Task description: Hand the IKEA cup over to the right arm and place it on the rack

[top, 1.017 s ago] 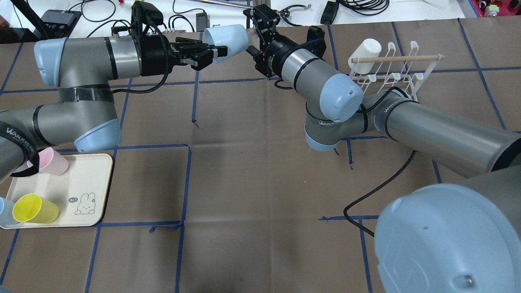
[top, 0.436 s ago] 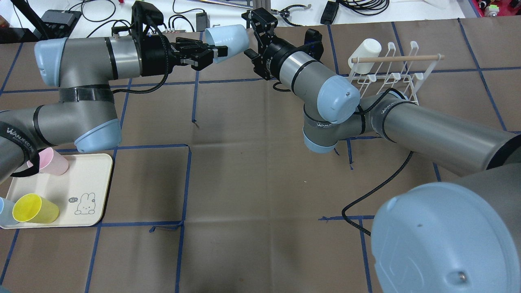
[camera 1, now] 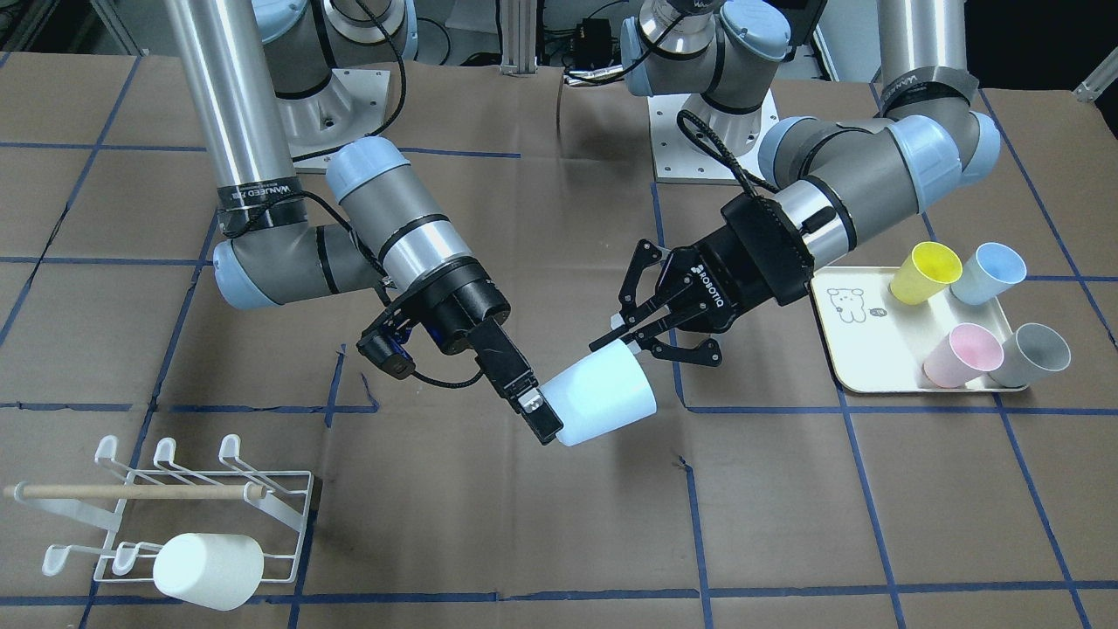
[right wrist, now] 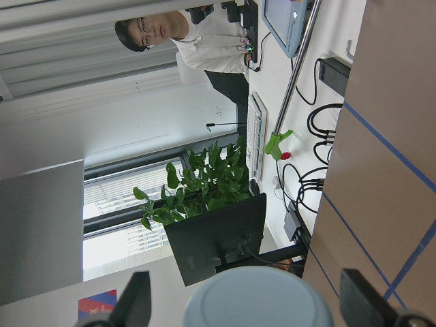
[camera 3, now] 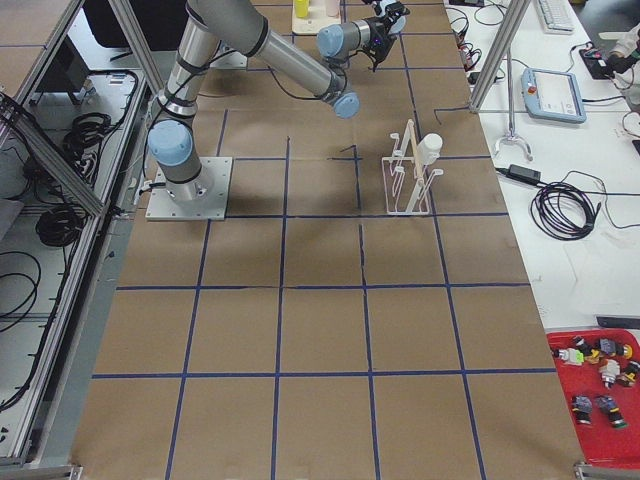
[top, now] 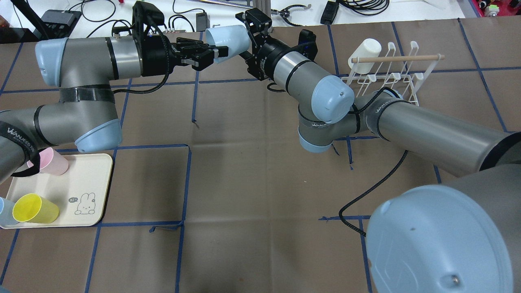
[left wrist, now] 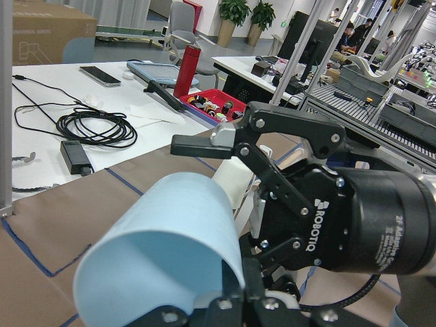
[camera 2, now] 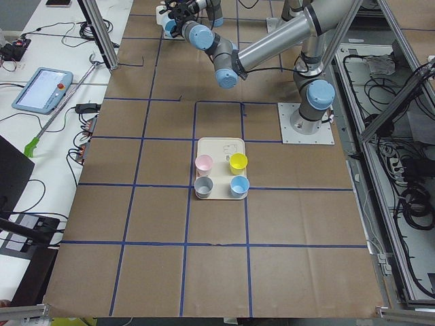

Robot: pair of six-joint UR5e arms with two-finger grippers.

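Observation:
The pale blue IKEA cup point(top: 227, 37) hangs on its side above the table's far middle, also seen in the front view point(camera 1: 598, 395). My left gripper point(top: 215, 52) is shut on the cup's rim wall, as the front view point(camera 1: 624, 342) and left wrist view point(left wrist: 235, 310) show. My right gripper point(top: 247, 37) is open, its fingers either side of the cup's base with gaps showing in the right wrist view point(right wrist: 251, 300). The white wire rack point(top: 390, 71) with its wooden dowel stands at the far right, with a white cup point(top: 365, 51) on it.
A cream tray point(top: 95, 179) with a rabbit drawing lies near left and holds yellow point(top: 34, 208), pink point(top: 53, 162), blue point(camera 1: 987, 273) and grey point(camera 1: 1035, 354) cups. A black cable point(top: 378, 189) trails over the table by my right arm. Cables and devices lie beyond the far edge.
My right arm has moved left toward the cup, and its open fingers now straddle the cup's base. My left arm and the cup have stayed in place.

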